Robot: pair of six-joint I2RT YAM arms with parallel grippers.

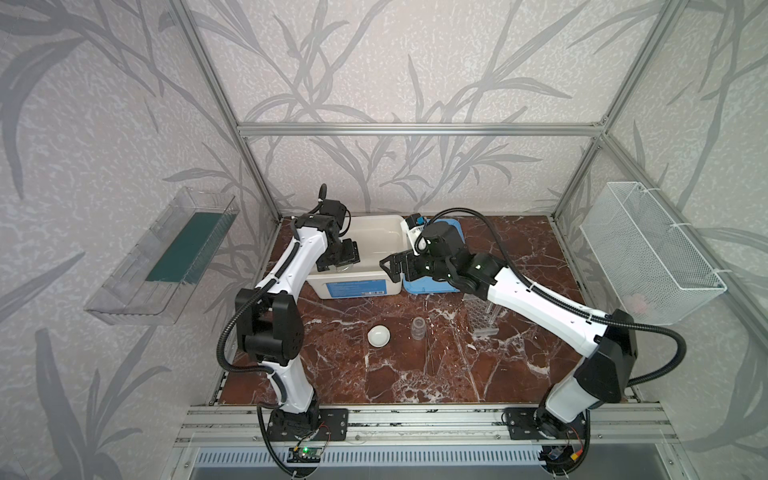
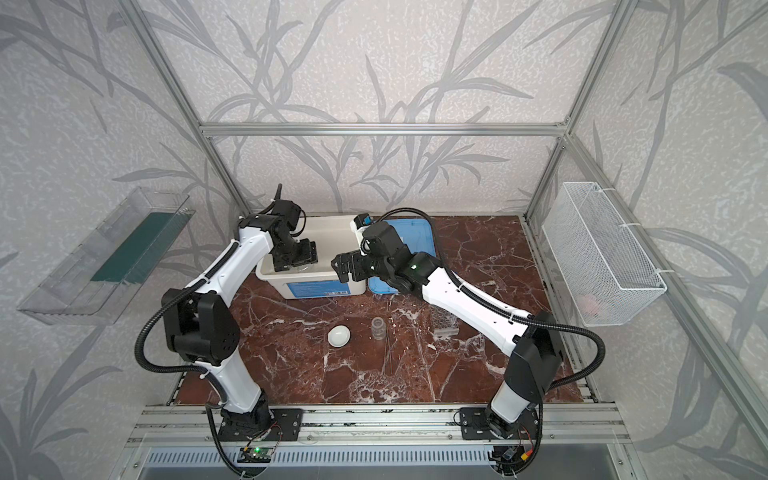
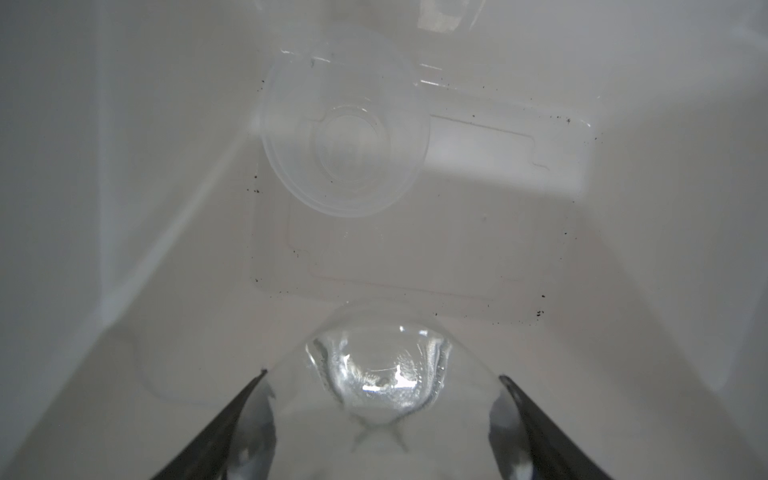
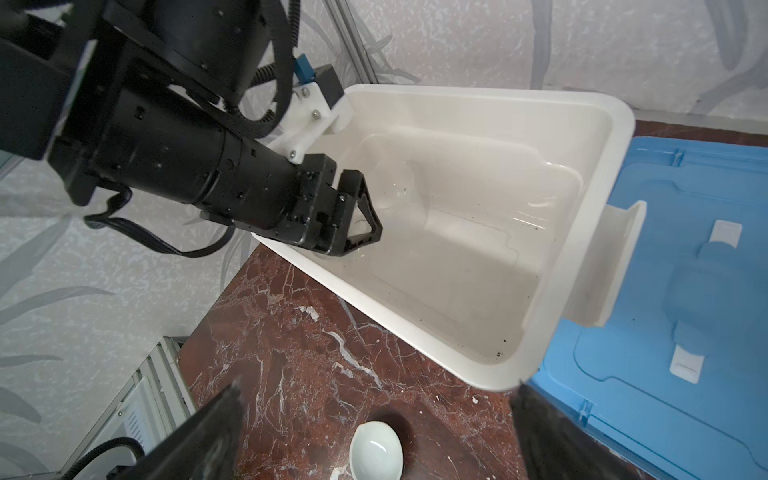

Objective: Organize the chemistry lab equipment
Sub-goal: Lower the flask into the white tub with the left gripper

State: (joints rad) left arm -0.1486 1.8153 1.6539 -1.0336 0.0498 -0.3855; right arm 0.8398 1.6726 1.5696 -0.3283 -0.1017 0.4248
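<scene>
Left wrist view, bottom centre: left gripper [image 3: 383, 375] grasps the round glass vessel [image 3: 382, 399] inside the white tub [image 3: 124, 208], a clear beaker [image 3: 345, 137] already lying upper centre. Right gripper [image 4: 378, 384] gapes empty. White domed dish [image 1: 379, 336], clear jar [image 1: 419, 328], thin rods [image 1: 429, 353] and rack [image 1: 484, 320] await stowing, centre of a top view.

In tub [image 3: 124, 174], round glass vessel [image 3: 376, 336] between tool [image 3: 382, 373] fingers [image 3: 232, 415]

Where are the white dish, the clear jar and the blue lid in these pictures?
white dish [image 1: 379, 336]: a top view, the middle of its round top.
clear jar [image 1: 418, 329]: a top view, its body under the neck.
blue lid [image 4: 706, 415]: right wrist view, a flat part of its face.
</scene>
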